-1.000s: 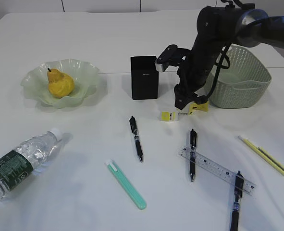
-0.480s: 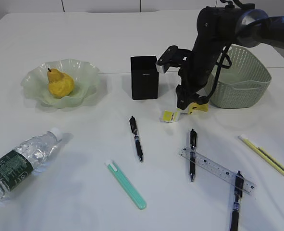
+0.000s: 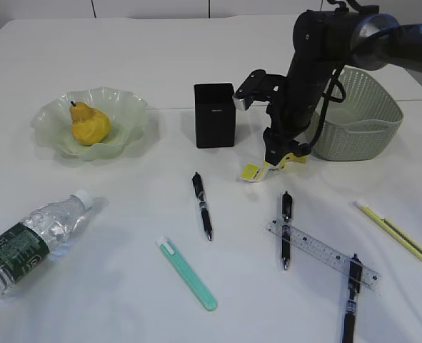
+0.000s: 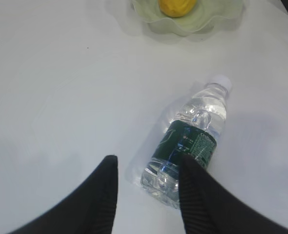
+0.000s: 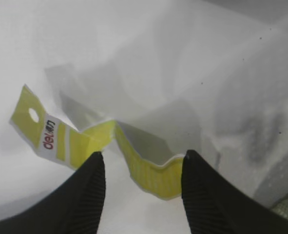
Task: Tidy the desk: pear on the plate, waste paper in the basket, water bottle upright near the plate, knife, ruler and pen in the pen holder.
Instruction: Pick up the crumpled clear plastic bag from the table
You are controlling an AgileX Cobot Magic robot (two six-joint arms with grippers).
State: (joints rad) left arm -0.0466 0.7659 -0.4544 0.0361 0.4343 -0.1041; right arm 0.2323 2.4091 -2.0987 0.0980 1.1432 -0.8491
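No higher than a second ago, our right pincer (image 3: pixel 280 158) has not raised the yellow-and-white waste paper (image 3: pixel 257 171) off the table (image 3: pixel 125 207): its tagged end, flat on the surface before, still lies on it. The jaws are closing around the folded strip, a short way in front of the green basket (image 3: pixel 353 121), so we judge the carry into that basket comes next. Our left pincer (image 4: pixel 146 190) hangs with jaws apart over the lying water bottle (image 4: pixel 190 141), gripping nothing. The pear (image 3: pixel 89 123) already sits on the plate (image 3: pixel 128 107); pens, ruler (image 3: pixel 325 251) and knives lie loose before the black pen holder (image 3: pixel 214 114). We read "deli" in red on the paper's tag; the bottle's dark green label is too small to read.
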